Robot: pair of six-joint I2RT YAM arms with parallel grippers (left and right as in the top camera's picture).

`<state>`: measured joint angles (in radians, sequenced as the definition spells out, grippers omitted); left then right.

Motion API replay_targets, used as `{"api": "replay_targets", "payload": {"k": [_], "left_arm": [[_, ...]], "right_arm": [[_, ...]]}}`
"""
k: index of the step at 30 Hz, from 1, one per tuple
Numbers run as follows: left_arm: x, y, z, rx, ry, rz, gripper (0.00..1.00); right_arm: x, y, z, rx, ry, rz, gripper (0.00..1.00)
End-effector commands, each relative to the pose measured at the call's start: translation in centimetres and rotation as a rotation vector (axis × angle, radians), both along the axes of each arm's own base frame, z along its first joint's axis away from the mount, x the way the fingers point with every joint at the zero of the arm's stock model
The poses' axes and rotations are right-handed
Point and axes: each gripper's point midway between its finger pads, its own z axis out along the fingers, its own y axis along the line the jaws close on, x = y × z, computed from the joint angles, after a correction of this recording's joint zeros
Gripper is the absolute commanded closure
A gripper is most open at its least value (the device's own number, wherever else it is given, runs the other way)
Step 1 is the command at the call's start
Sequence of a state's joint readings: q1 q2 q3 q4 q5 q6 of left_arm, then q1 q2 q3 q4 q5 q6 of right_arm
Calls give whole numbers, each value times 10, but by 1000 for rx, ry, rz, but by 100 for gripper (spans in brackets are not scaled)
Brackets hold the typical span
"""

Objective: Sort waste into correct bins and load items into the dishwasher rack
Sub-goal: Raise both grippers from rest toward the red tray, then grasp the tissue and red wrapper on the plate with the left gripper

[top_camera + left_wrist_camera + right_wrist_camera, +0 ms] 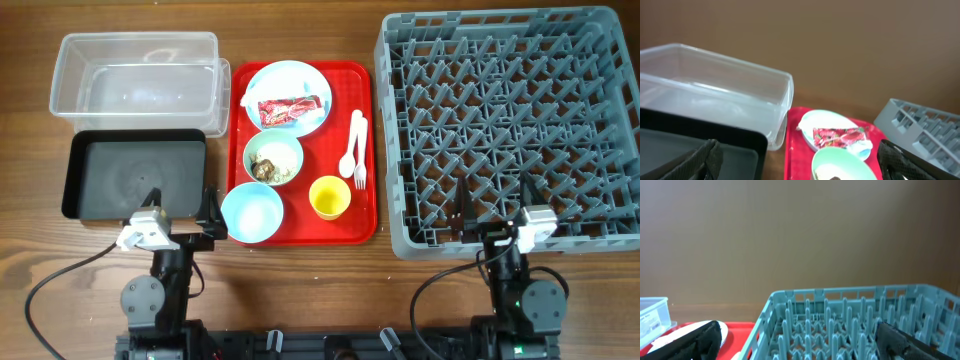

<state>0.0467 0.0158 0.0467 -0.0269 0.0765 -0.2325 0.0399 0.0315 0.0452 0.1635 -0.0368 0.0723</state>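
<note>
A red tray carries a light blue plate with the red shiny wrapper on it. It also carries a pale mint bowl holding white crumbs and brown bits, a light blue bowl, a yellow cup, and a white fork and spoon. I cannot make out a napkin. My left gripper is open and empty over the black tray's near right corner. My right gripper is open and empty over the grey rack's near edge. The left wrist view shows the wrapper and the mint bowl.
The clear tub stands at the back left, with the black tray just in front of it. Both look empty. The rack fills the right side. Bare wooden table lies along the front edge.
</note>
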Motion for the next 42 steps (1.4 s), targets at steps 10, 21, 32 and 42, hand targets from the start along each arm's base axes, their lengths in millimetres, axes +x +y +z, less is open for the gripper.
{"api": "replay_targets", "payload": {"k": [10,21,32,42], "left_arm": [[25,-3,70,9,115,-20,0],[118,-23,125,17,580,-174,0],[203,-128,45,397,972,-580,0],[226,-165,-84,588,1109,-789,0]], "right_arm": [[17,18,72,-63,-16,92,0],[87,45,114,-57,356,252,0],[123,54,81,-3,728,303,0],[118,54,56,24,834,303,0]]}}
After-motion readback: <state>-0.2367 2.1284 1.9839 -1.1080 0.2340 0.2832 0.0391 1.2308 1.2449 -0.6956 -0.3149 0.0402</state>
